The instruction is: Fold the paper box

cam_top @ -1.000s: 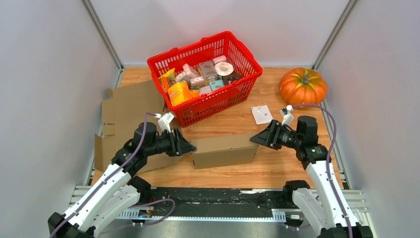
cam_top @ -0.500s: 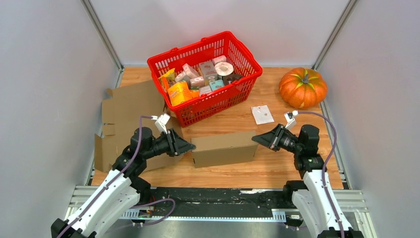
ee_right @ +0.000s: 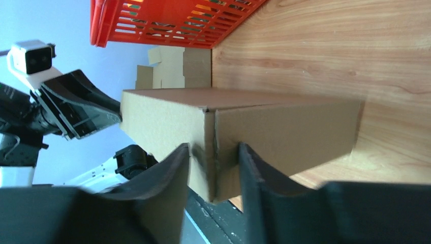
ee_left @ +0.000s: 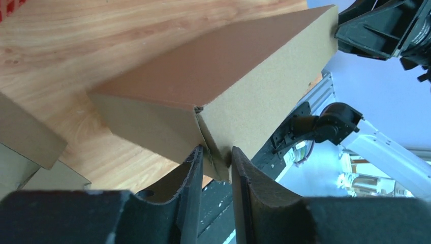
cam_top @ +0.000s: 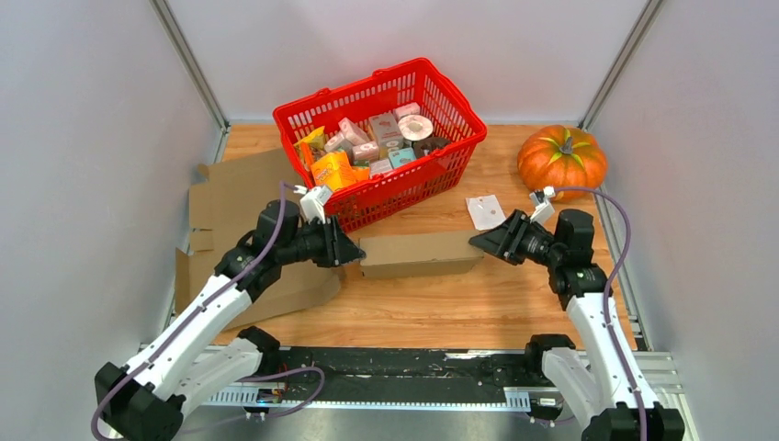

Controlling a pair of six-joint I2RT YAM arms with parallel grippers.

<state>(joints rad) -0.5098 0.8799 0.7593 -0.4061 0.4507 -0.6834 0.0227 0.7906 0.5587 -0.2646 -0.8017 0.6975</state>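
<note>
Midway across the desk point(cam_top: 459, 312), just in front of the red basket point(cam_top: 404, 188), the paper box point(cam_top: 418, 253) lies lengthwise between our two arms. Its top and side panels read as flat, squared faces with crisp corners, so we judge the main folding largely done. What may remain is tucking or pressing the end flaps, and neither wrist view shows whether those ends are fully seated. Our left gripper point(cam_top: 354, 254) has its jaws pinched on the box's left corner, one finger on each adjoining face. Our right gripper point(cam_top: 476, 243) straddles the right corner the same way, but we cannot tell whether those jaws press or only bracket it. Room is tight toward the far edge, where the basket wall stands close to the box. Toward the near edge we have bare wood to work over. Flat cardboard point(cam_top: 243, 188) lies along the left edge beneath our left arm. A small white packet point(cam_top: 485, 211) sits near the right gripper, and the pumpkin point(cam_top: 562, 161) stays well apart in the far right corner.
</note>
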